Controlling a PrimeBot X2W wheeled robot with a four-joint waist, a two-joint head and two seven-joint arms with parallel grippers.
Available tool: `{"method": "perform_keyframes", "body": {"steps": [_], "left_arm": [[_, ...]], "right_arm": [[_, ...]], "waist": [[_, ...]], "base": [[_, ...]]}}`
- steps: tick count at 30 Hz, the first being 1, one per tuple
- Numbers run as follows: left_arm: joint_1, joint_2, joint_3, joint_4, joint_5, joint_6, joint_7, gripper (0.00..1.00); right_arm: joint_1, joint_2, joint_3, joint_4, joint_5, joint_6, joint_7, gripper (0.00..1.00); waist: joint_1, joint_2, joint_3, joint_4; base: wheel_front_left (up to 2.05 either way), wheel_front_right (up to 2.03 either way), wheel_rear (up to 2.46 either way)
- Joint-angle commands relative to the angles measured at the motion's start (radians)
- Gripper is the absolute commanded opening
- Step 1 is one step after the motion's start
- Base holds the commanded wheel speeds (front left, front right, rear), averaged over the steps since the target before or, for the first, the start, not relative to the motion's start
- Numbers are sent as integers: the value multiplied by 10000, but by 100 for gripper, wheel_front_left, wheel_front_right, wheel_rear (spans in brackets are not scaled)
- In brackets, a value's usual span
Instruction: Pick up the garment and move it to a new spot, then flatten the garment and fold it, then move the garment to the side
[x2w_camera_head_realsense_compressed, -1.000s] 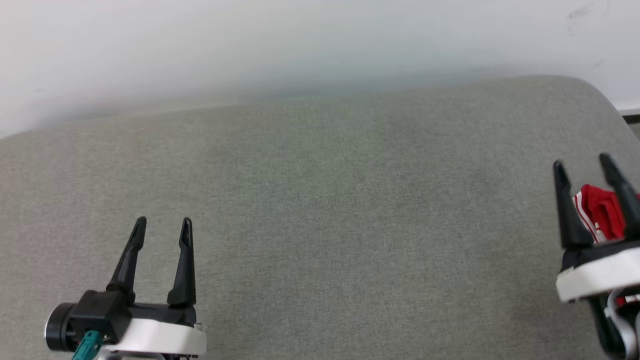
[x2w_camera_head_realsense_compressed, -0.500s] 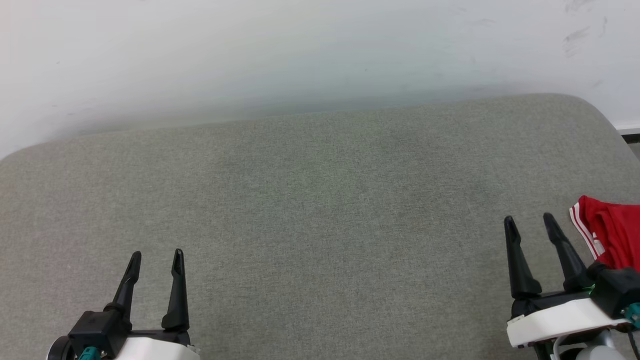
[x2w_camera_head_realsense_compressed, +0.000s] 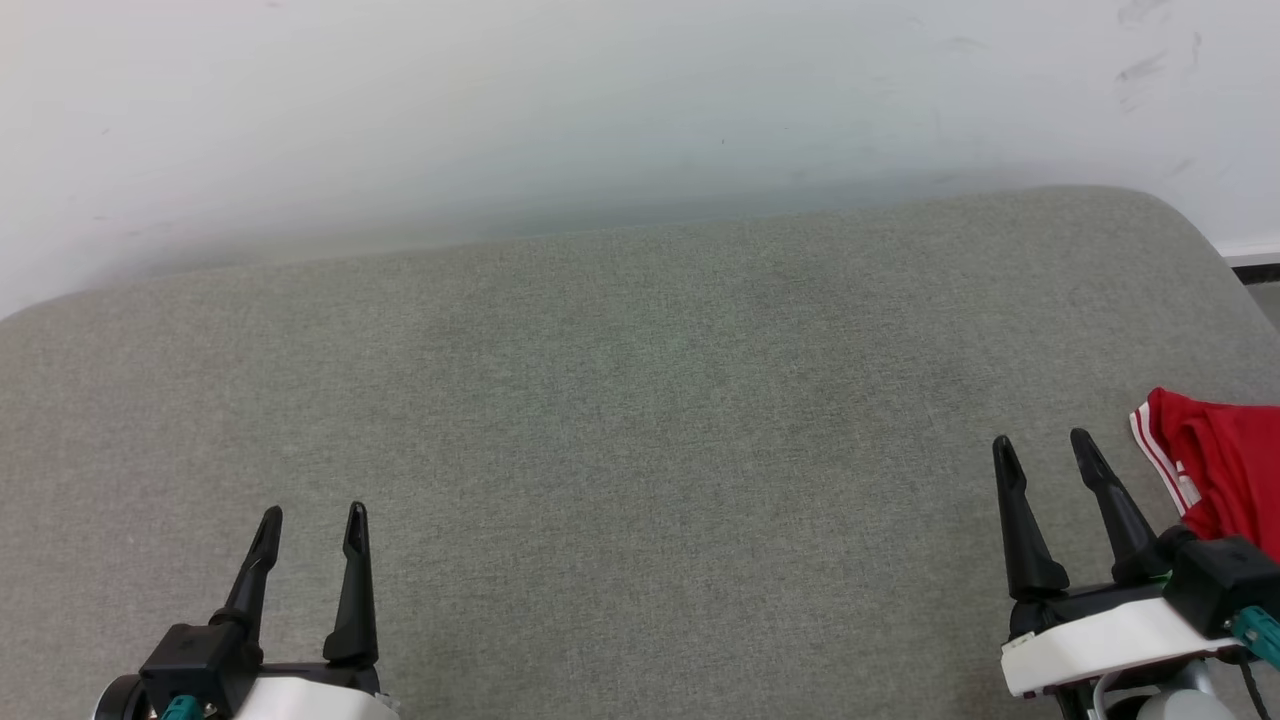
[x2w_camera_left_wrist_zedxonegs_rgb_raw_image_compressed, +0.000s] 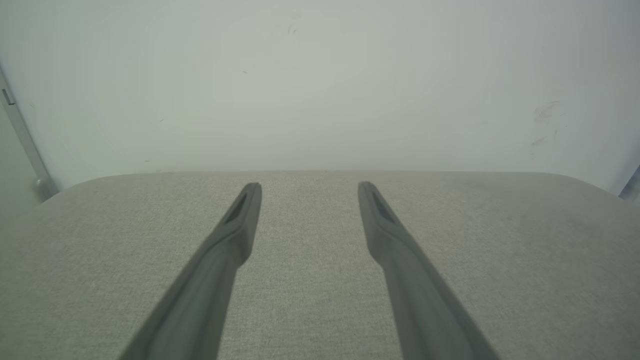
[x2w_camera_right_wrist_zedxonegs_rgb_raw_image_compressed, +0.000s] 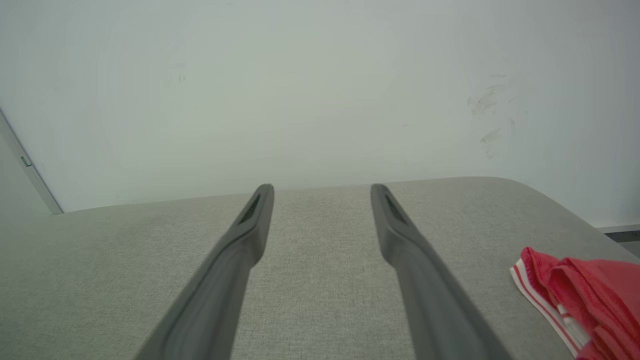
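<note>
We held left jaws and right jaws open, empty, over the grey fabric desk (x2w_camera_head_realsense_compressed: 640, 420); the red jersey (x2w_camera_head_realsense_compressed: 1225, 470) lay just right of the right jaws.

Your bright red fabric jersey (x2w_camera_head_realsense_compressed: 1225, 460) lies at the right edge of the grey fabric-covered worktop (x2w_camera_head_realsense_compressed: 640, 400), just right of your right gripper (x2w_camera_head_realsense_compressed: 1042, 441). Your left gripper (x2w_camera_head_realsense_compressed: 313, 512) hangs over the near left part. A white wall (x2w_camera_head_realsense_compressed: 600, 100) backs the far edge.

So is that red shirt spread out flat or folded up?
Gathered up, not spread flat: the red shirt shows overlapping folds behind its striped edge. Whether neatly folded, cannot tell; most lies out of frame.
</note>
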Motion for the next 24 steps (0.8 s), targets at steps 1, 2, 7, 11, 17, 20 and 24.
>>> {"method": "perform_keyframes", "body": {"steps": [1,2,7,11,17,20,24], "left_arm": [[57,-15,24,-26,-4,-14,-20,100],[52,-16,32,-30,-16,-15,-20,100],[38,-19,38,-32,-82,-15,-20,100],[5,-23,62,65,-90,0,4,0],[-50,-40,27,340,-1008,-1,217,0],[-140,-28,26,429,-1616,-2,369,0],[-255,-18,23,543,-2384,-3,558,0]], "right_arm": [[-110,27,15,8,-24,-4,-63,100],[-107,28,30,13,-28,-4,-58,100],[-116,-28,76,40,-23,-4,-66,100],[38,-26,77,108,14,0,-25,0],[116,20,40,288,897,0,182,0],[70,22,-6,340,1485,0,320,0],[10,34,-64,407,2223,0,491,0]], "waist": [[1,-1,1,2],[1,-1,-1,3],[1,-1,-14,14],[1,-1,-15,19],[1,-1,-24,44],[1,-1,-30,61],[1,-1,-38,83]], "base": [[0,0,0],[0,0,0],[0,0,0],[0,0,0],[0,0,0],[0,0,0],[0,0,0]]}}
